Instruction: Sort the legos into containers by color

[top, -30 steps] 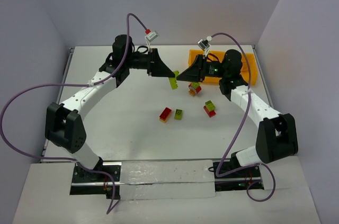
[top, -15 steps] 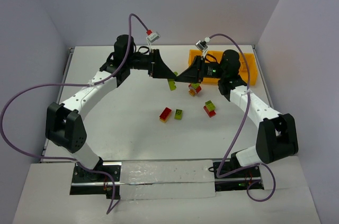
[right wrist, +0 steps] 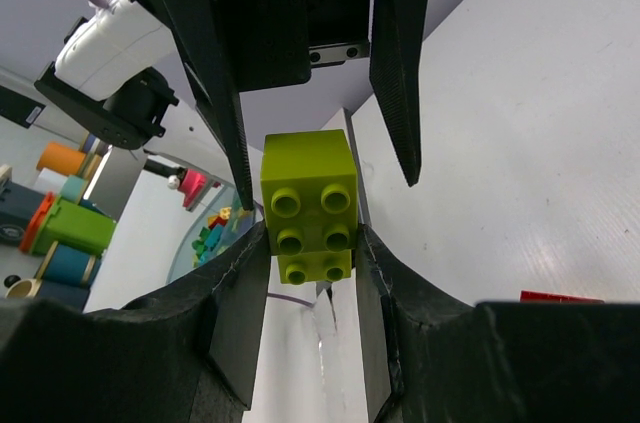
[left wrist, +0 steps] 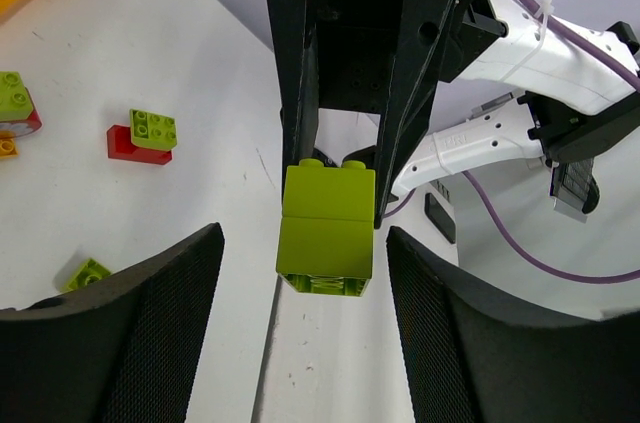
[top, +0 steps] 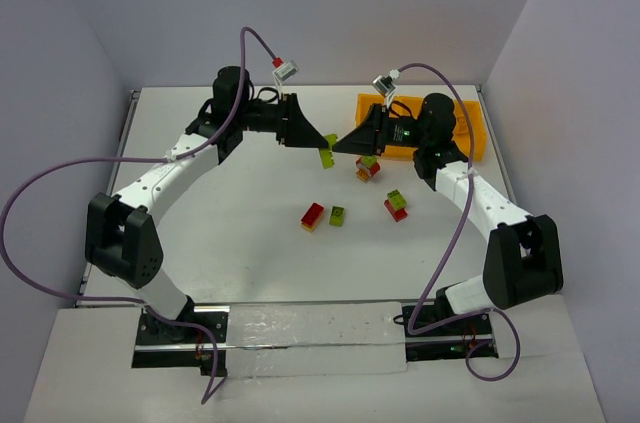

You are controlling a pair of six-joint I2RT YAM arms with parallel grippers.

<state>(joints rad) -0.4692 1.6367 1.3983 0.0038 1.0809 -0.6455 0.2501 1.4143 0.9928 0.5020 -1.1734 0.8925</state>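
A lime green stack of two legos hangs above the table between the two gripper tips. My right gripper is shut on it; its fingers press both sides of the stack in the right wrist view. My left gripper faces it tip to tip and is open. Its fingers stand wide on either side of the stack without touching it. The orange-yellow tray lies at the back right, partly hidden by the right arm.
On the table lie a red and yellow pair, a lime brick, a lime-on-red pair and a small mixed cluster. The lime-on-red pair also shows in the left wrist view.
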